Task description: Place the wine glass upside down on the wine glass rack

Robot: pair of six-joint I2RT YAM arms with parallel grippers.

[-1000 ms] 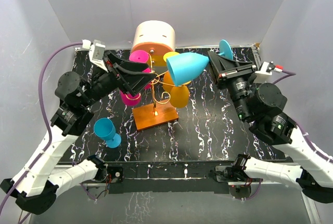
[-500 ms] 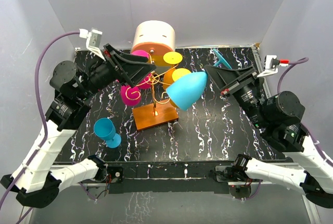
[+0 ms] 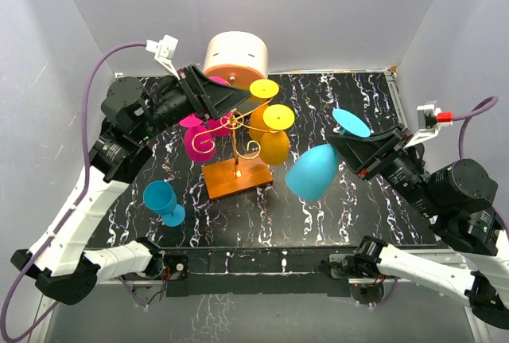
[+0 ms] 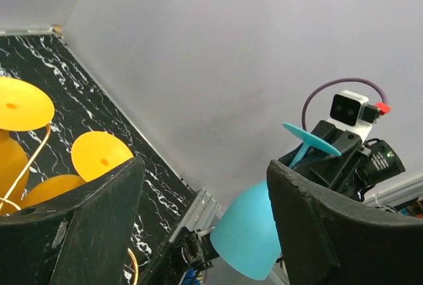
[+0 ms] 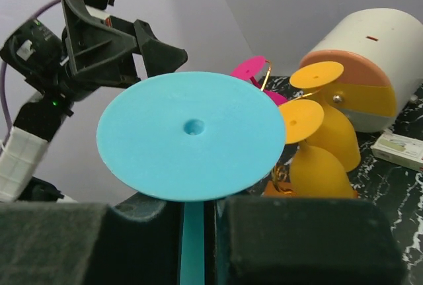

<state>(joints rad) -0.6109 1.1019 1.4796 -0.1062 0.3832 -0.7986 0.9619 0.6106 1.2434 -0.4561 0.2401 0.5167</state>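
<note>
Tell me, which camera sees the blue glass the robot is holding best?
The top camera. It shows the held blue glass whole, bowl and foot, pinched by the right fingers. The right wrist camera shows only its round foot and some stem. The left wrist camera shows it farther off.

And up at 12 o'clock on the black, white-veined table [image 3: 342, 200] sits the big cylinder [image 3: 235, 55], cream on top, orange band below. In the right wrist view a small pale box [image 5: 400, 149] lies flat at its 4 o'clock. Plain white walls [image 3: 334, 9] all round.
</note>
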